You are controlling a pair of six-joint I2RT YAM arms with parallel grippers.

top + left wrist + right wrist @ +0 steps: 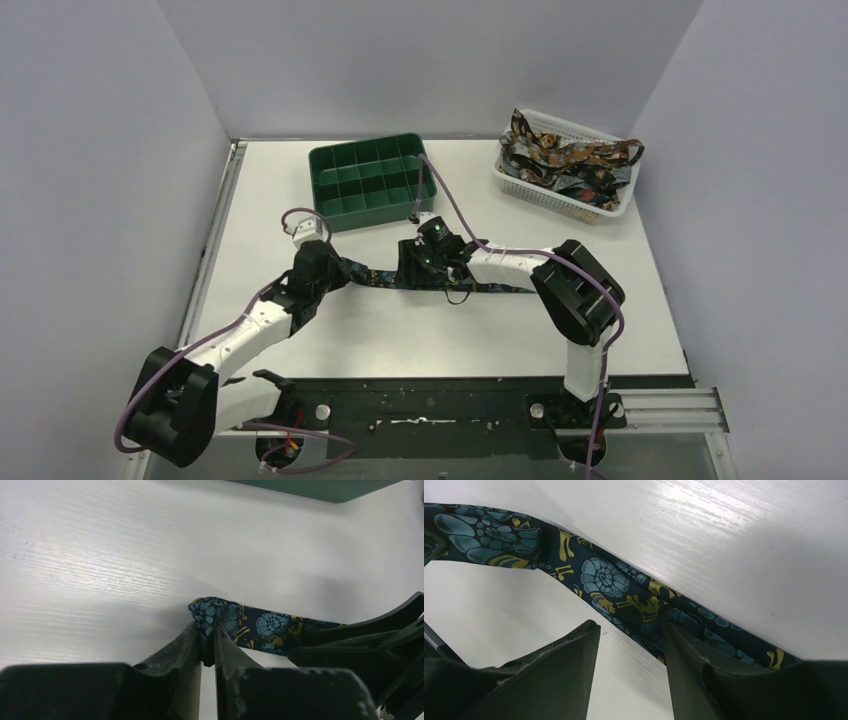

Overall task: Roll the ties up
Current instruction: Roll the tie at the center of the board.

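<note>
One tie (378,278) lies stretched on the surface (400,335) just in front of the green tray (372,216). The left tool (204,634) pinches its folded end. The right tool (631,630) is spread, one finger touching the cloth. More ties (560,160) fill the basket (545,195) right of the tray.

No readable text or labels, as far as visible.

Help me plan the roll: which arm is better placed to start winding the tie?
Left. The left end effector is shut on the tie's folded end, where rolling would likely start; the right end effector hangs open farther along it.
</note>
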